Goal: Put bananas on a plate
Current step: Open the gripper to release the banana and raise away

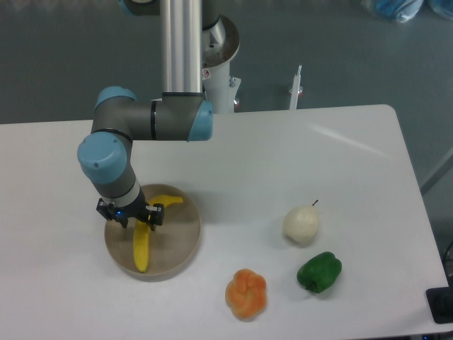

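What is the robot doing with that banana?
The robot arm has its gripper down over the banana, which lies inside the round tan plate. The fingers have let go of it. Off to the side on the white table sit a pale pear, a green pepper and an orange lumpy fruit.
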Tool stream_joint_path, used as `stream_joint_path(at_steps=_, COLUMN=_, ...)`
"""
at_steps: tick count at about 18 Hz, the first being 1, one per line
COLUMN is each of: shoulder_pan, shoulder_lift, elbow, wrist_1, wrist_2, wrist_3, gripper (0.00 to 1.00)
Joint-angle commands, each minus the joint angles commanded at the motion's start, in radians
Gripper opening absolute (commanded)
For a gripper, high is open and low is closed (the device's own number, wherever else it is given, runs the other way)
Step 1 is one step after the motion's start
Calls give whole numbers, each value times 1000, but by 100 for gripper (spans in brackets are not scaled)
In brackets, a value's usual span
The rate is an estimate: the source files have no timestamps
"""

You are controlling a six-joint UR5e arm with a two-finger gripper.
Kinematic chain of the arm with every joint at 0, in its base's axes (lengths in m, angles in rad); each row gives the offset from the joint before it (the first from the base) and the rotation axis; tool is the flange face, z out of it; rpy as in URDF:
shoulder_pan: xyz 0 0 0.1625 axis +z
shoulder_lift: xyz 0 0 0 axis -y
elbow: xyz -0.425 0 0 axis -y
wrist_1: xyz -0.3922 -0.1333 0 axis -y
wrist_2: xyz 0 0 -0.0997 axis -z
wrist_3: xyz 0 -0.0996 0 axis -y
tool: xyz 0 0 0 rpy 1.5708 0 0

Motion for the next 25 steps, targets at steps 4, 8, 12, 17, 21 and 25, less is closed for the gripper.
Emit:
stream_joint_path(at_steps=4, shoulder_pan=35, shoulder_lift=26, elbow=20, wrist_1=-2, wrist_2=9, wrist_3=12, gripper=100)
stream_joint_path(at_steps=8, shoulder_pan=60, shoulder_lift=43, elbow=40, wrist_1=-2, wrist_2=106, wrist_3=37, gripper=100)
stream_joint_path(at_steps=12, shoulder_pan=107, shoulder_lift=83, elbow=29, wrist_1=-14, wrist_2=123, wrist_3=204, gripper=100)
stream_joint_path(at_steps=17, shoulder_pan=207, shoulder_lift=98, elbow=29, wrist_1=-8, wrist_2=123, wrist_3=402, gripper=100)
stream_joint_path(at_steps=21, shoulder_pan=277, shoulder_lift=127, elbow=37, wrist_1=-8, wrist_2=120, wrist_3=547, gripper=100)
stream_joint_path(at_steps=25, shoulder_pan=333, shoulder_lift=143, elbow=43, wrist_1=-12, wrist_2=115, wrist_3=659, gripper=100)
